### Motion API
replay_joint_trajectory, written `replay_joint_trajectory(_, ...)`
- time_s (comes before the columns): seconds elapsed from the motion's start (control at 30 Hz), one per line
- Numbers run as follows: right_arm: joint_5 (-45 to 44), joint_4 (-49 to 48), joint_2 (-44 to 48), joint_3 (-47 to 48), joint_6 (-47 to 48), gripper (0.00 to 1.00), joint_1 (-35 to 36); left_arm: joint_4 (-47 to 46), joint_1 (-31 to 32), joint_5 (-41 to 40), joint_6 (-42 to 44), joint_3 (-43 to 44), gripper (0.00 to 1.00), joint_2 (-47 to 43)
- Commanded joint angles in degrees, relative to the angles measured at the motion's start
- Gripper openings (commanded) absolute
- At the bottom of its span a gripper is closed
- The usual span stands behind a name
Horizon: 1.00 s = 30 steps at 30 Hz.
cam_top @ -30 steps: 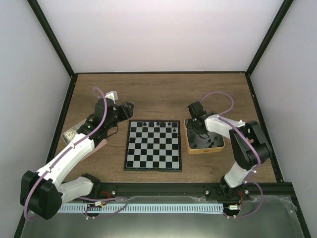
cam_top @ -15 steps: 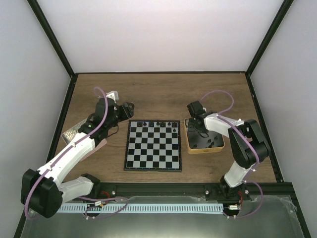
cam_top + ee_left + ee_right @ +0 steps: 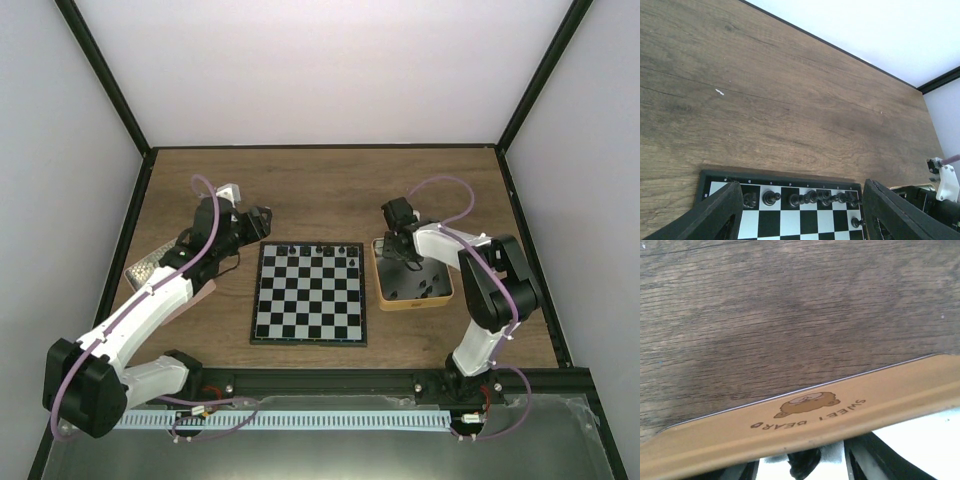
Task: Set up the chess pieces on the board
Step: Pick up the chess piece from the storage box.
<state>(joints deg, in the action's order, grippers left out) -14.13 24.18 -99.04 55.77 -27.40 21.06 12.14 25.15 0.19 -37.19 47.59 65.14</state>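
Change since a second ago: I note the right gripper (image 3: pixel 401 247) has shifted slightly toward the top of the overhead frame. The left arm and the board show no change.
Left gripper (image 3: pixel 800 210): spread wide and holding nothing. Its two black fingers (image 3: pixel 715 215) sit at the lower left and lower right of its wrist frame. In the overhead view it hangs left of centre (image 3: pixel 262 216), just off the board's upper-left corner.
Right gripper, state: I cannot tell. Its wrist frame shows only cropped dark forms along the bottom edge, with a dark shape (image 3: pixel 802 464) between them that I cannot identify.
Board: the flat square chessboard (image 3: pixel 310 300) with black and silver-grey checks lies at the centre of the brown wooden table (image 3: pixel 330 190).
Pieces on board: tiny black chess pieces (image 3: pixel 320 248) stand along the row at the board's top edge, seen close in the left wrist view (image 3: pixel 771 198).
Pieces off board: more lie inside the tan-sided metal tin (image 3: pixel 412 304), right of the board.
Tin wall: printed "SWEET BEAR" with a bear face (image 3: pixel 805 415), across the lower half of the right wrist frame.
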Motion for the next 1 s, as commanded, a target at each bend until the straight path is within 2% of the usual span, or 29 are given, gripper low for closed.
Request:
replay_joint_trajectory(0.0,1.4,-0.2,-0.1,1.6,1.3,0.43,-0.6,-0.5,-0.2,0.2,0.6,1.5,0.68,-0.1)
replay_joint_trajectory(0.1,4.1,0.1,1.3,0.3,1.3,0.37,-0.5,-0.5,-0.2,0.1,0.6,1.1,0.68,-0.1)
replay_joint_trajectory(0.37,6.6,1.4,3.1,-1.9,1.8,0.38,-0.4,-1.0,-0.2,0.4,0.5,1.0,0.68,0.5)
replay_joint_trajectory(0.57,6.5,1.8,2.8,-1.2,3.2,0.24,0.0,-1.2,-0.2,0.5,0.5,0.9,0.68,0.6)
replay_joint_trajectory(0.83,5.7,1.1,3.3,-1.4,3.2,0.14,0.6,-1.1,-0.2,1.0,0.5,0.9,0.68,0.4)
replay_joint_trajectory(0.97,4.4,-0.9,6.5,-2.6,2.2,0.12,0.7,-1.8,-0.2,2.8,0.6,0.9,0.68,0.5)
